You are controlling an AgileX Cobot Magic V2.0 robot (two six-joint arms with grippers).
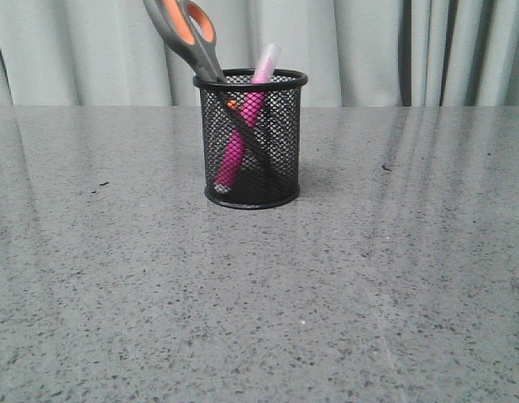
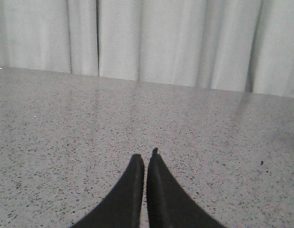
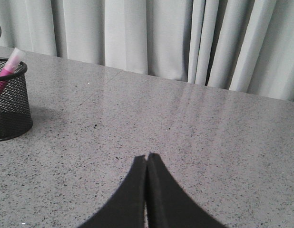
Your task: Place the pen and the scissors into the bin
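You face a grey speckled stone-look table (image 1: 117,277) that fills the front view, backed along its far edge by a pale pleated curtain (image 1: 75,50). Soft vertical reflections of the curtain show on the right half of the surface, and a few small dark specks lie scattered on it.

The bin (image 1: 251,138) stands upright near the centre of the table toward the far edge. The pen (image 1: 241,138) is inside it, leaning with its pale cap above the rim on the right side and its white end at the base on the left. The scissors (image 1: 192,34) are also inside, blades down, tilted so the orange-lined loops rise above the rim to the left and run out of the frame's upper edge. The 2 items cross inside the mesh.

The left gripper (image 2: 146,156) is low over bare table, fingers pressed together on nothing. The right gripper (image 3: 147,156) is likewise closed and empty, well apart from the bin, which appears at the edge of its wrist view.
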